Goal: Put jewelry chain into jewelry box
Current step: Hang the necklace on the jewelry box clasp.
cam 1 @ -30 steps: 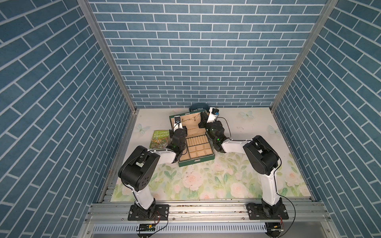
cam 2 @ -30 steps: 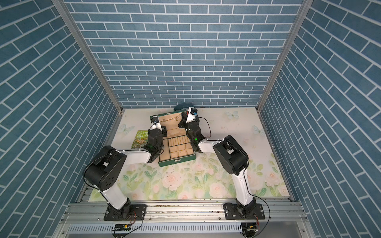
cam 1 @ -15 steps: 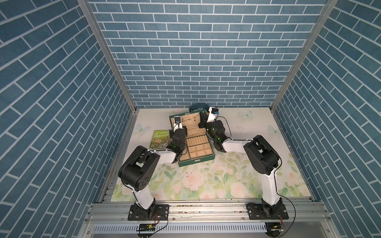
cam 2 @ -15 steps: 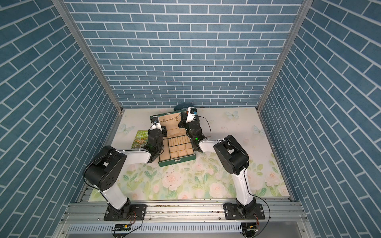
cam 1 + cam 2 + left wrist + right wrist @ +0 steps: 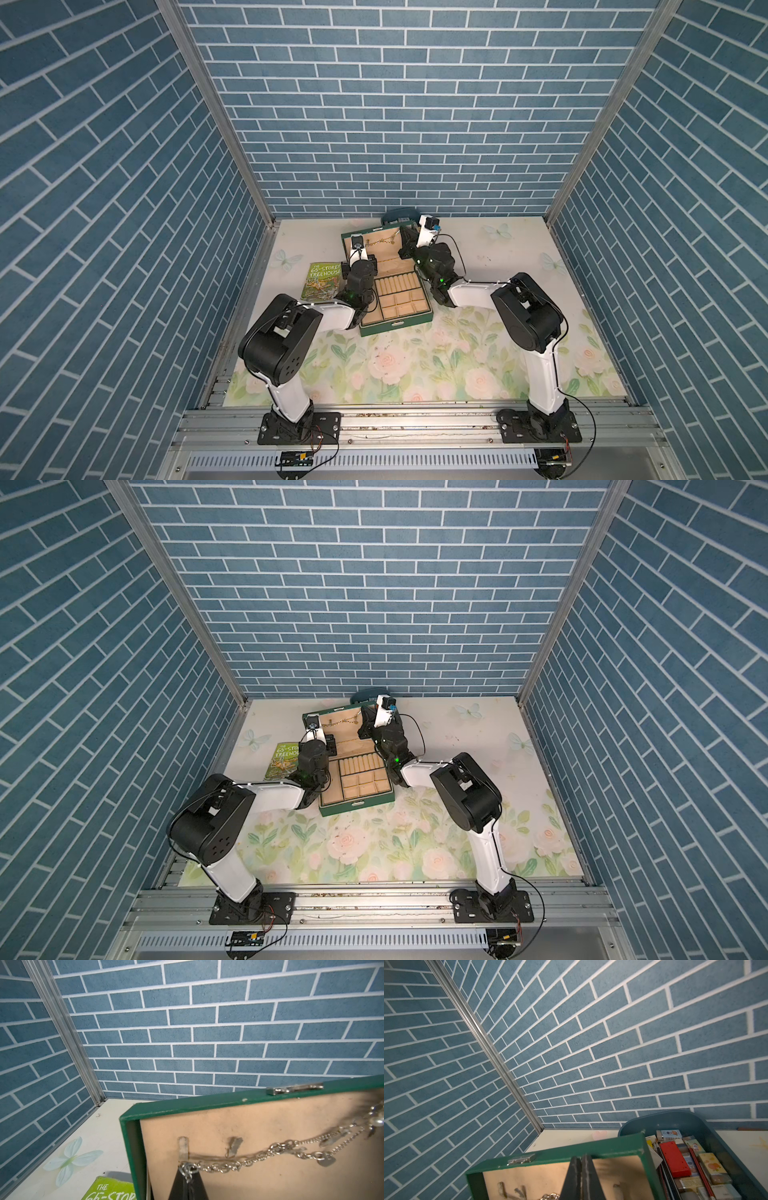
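The dark green jewelry box (image 5: 397, 328) (image 5: 357, 807) stands open mid-table, its beige-lined lid (image 5: 228, 1126) (image 5: 529, 1176) upright. The jewelry chain (image 5: 259, 1155) (image 5: 384, 238) stretches taut across the lid's inner face, rising from the left hook (image 5: 183, 1147) toward the right. My left gripper (image 5: 188, 1169) (image 5: 365, 249) is shut on the chain's end ring just under that hook. My right gripper (image 5: 581, 1157) (image 5: 404, 239) is shut in front of the lid's right half. The chain (image 5: 550, 1195) runs into its fingers low down, where the hold itself is hidden.
A blue-grey tub (image 5: 708, 1126) (image 5: 399, 214) of small items sits right behind the lid by the back wall. A green paperback (image 5: 322, 280) (image 5: 110, 1190) lies left of the box. The lid's metal clasp (image 5: 295, 1088) juts from its top edge. The left wall is close.
The right arm has shifted very slightly. Both grippers stay shut at the lid with the chain stretched between them.
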{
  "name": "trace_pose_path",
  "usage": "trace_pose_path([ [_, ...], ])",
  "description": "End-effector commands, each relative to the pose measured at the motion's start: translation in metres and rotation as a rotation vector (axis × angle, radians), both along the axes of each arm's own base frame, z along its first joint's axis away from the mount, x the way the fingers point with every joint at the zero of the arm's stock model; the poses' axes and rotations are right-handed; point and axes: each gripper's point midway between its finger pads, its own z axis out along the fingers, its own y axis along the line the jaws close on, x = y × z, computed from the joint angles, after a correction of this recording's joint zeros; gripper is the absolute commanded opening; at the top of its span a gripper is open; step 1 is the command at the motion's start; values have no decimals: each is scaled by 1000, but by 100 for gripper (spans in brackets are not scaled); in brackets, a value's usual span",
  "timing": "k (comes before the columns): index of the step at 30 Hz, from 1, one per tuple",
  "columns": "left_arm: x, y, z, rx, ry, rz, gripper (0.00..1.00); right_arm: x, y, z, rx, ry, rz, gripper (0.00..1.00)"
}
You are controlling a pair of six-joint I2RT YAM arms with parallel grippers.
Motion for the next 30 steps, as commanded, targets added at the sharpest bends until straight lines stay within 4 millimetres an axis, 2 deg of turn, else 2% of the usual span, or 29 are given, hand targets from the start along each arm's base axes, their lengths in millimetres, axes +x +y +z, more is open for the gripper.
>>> trace_pose_path([
  [1, -3, 2, 4, -9, -8, 5, 0, -6, -4, 41, 89, -62, 26, 0],
  [11, -3, 2, 3, -10, -8, 6, 0, -1, -4, 50, 100, -71, 43, 0],
  [15, -2, 1, 3, -11, -7, 6, 0, -4, -4, 39, 88, -50, 54, 0],
  [23, -2, 2, 3, -9, -5, 8, 0, -12, -8, 4, 47, 18, 65, 0],
  [30, -3, 2, 2, -8, -3, 6, 0, -12, -8, -21, 9, 66, 62, 0],
])
